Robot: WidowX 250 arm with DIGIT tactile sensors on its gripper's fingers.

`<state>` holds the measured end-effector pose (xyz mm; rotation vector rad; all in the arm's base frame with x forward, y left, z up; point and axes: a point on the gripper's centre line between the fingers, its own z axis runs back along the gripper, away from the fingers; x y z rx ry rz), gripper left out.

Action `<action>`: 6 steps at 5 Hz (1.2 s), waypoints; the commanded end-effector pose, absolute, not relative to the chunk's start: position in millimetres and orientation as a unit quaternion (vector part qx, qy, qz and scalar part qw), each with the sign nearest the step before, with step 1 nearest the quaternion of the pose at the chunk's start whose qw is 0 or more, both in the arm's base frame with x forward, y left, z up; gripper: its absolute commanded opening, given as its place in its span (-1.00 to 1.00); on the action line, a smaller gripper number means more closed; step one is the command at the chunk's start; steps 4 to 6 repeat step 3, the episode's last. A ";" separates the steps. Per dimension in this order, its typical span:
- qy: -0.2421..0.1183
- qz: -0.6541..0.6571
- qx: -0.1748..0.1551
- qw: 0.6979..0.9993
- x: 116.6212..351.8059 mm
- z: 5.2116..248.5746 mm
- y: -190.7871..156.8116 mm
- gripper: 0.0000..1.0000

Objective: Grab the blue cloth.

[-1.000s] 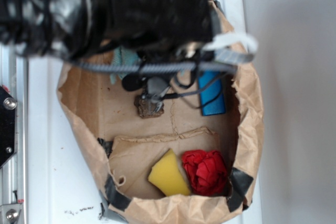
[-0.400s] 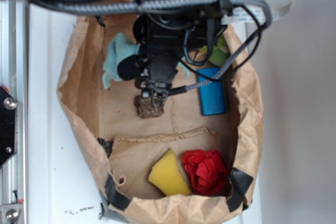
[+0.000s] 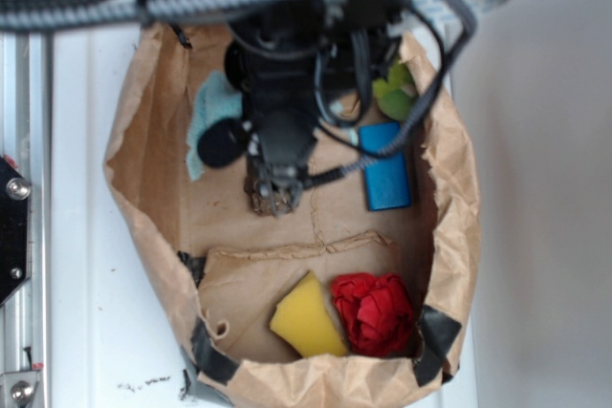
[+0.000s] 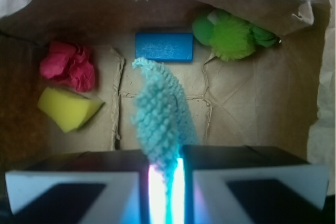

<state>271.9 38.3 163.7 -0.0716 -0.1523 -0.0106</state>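
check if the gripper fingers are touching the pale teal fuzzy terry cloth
Touching. The wrist view shows the pale teal fuzzy terry cloth pinched in the narrow slot between the two fingers of the gripper, its free end hanging clear of the brown paper floor.

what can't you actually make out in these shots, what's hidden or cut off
- Exterior view: the arm covers most of the blue cloth; only its left part shows.
- Exterior view: the gripper fingertips are too small and dark to read.
- Wrist view: the cloth's pinched end is lost in glare between the fingers.
- Exterior view: cables hide much of the green object.
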 end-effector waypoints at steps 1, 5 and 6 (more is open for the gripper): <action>-0.132 -0.022 -0.034 0.990 278.3 182.5 9.9 -1.00; -0.131 -0.025 -0.038 0.990 264.3 190.8 6.9 -1.00; -0.131 -0.025 -0.038 0.990 264.3 190.8 6.9 -1.00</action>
